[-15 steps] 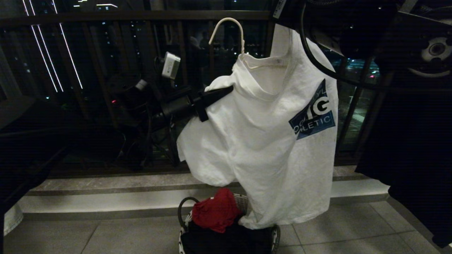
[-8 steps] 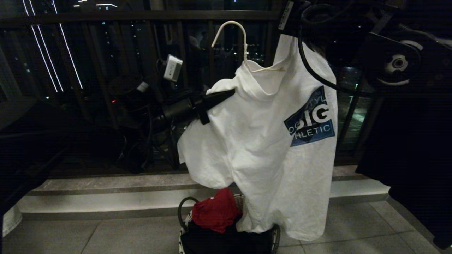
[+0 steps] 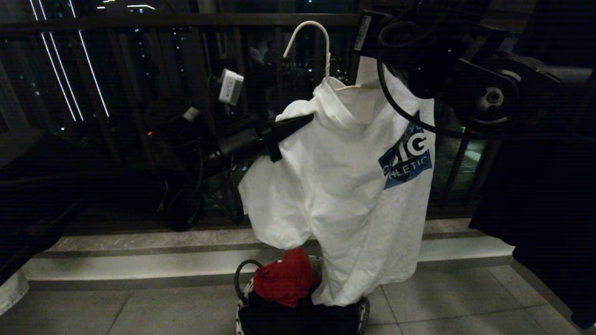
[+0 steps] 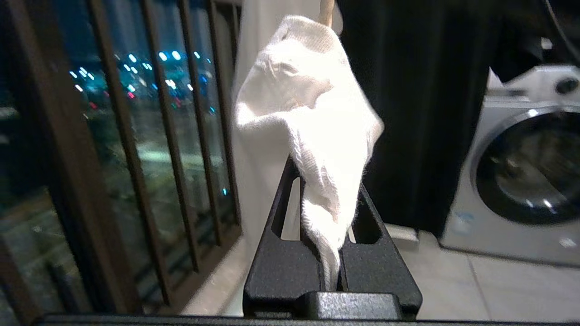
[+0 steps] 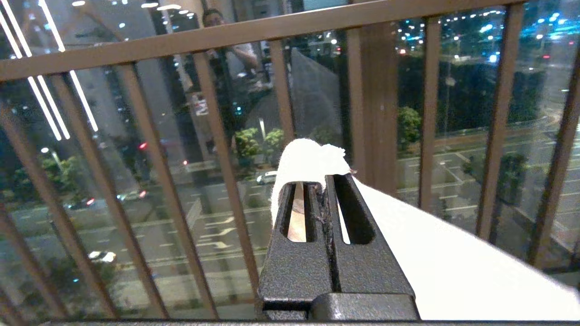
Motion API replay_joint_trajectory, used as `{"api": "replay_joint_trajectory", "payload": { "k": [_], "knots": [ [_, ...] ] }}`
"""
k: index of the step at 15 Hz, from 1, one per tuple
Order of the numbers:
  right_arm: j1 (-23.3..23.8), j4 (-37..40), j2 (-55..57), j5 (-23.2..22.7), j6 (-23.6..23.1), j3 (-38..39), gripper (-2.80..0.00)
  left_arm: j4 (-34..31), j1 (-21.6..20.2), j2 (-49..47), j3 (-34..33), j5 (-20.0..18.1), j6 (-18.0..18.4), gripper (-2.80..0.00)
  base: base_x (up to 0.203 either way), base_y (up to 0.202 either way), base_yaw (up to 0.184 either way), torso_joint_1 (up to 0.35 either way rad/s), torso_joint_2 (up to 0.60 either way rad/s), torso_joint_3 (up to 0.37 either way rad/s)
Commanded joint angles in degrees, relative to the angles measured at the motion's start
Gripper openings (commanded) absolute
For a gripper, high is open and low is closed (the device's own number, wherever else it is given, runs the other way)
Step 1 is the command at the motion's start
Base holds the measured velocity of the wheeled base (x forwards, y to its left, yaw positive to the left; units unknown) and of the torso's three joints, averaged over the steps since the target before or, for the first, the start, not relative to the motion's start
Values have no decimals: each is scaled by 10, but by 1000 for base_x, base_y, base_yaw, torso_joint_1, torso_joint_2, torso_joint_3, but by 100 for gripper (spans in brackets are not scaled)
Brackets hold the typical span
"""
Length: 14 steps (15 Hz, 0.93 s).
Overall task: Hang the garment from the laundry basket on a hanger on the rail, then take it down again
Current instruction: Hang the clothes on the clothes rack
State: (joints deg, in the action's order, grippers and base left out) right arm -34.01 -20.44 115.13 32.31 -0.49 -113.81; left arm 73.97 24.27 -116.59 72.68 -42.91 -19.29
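Both sets of fingers are pinched tight on the garment (image 3: pixel 344 186): your left gripper (image 3: pixel 302 120) grips one shoulder, your right gripper (image 5: pixel 324 181) the other. You hold the shirt up over the laundry basket (image 3: pixel 242 298), with the hanger (image 3: pixel 321 46) poking out of its neck. It looks soft, light and floppy, so hold it by the shoulders. You can see a rail behind the shirt, but the right arm hides its own grip.
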Motion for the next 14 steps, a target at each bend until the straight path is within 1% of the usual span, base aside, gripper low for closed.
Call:
{"api": "replay_joint_trajectory", "payload": {
  "k": [1, 2, 3, 9, 10, 12, 14],
  "knots": [
    [-2, -1, -2, 7, 0, 0, -280, 4, -1, -3, 19, 13, -2, -280, 0, 0, 0, 0, 0, 0],
    [-2, -1, -3, 13, 0, 1, -280, 4, -3, -6, 30, 33, -2, -280, 0, 0, 0, 0, 0, 0],
    [-4, -1, -3, 15, 0, 1, -280, 4, -4, -8, 34, 43, -1, -280, 0, 0, 0, 0, 0, 0],
    [-38, 0, -15, 30, 0, 1, -280, 5, -12, -28, 60, 49, 4, -280, 0, 0, 0, 0, 0, 0],
    [-46, 0, -16, 35, 0, 2, -280, 5, -12, -33, 65, 56, 10, -280, 0, 0, 0, 0, 0, 0],
    [-62, 0, -15, 43, 0, 8, -280, 4, -12, -42, 71, 69, 34, -280, 0, 0, 0, 0, 0, 0],
    [-76, 0, -11, 53, 0, 14, -280, 4, -12, -44, 71, 69, 35, -280, 0, 0, 0, 0, 0, 0]
  ]
}}
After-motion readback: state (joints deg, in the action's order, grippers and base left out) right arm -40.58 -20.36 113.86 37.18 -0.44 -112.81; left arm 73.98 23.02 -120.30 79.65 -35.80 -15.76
